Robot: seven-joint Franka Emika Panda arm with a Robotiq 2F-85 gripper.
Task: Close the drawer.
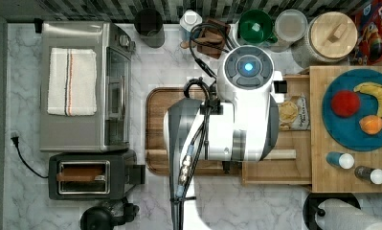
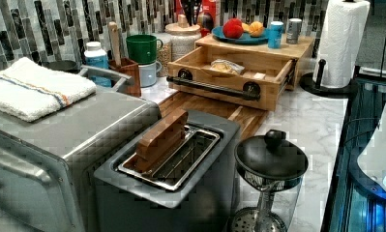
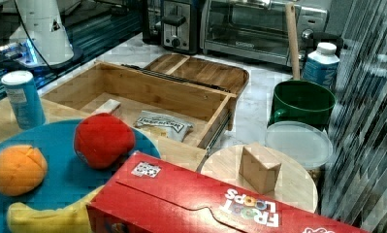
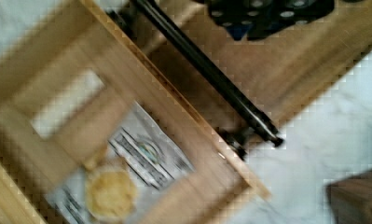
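Observation:
The drawer is a shallow light-wood box, pulled out from under the wood top towards the cutting board. Its long black handle runs along the front edge. Inside the drawer lie a snack bag and a small wood block. In the top view my white arm hangs above the drawer's front and hides part of it. In the wrist view I look down on the drawer, its handle and the bag. A dark part of my gripper sits beyond the handle, over the board.
A brown cutting board lies in front of the drawer. A toaster, a toaster oven and a french press stand nearby. The wood top carries a blue plate with fruit. A paper towel roll stands beside it.

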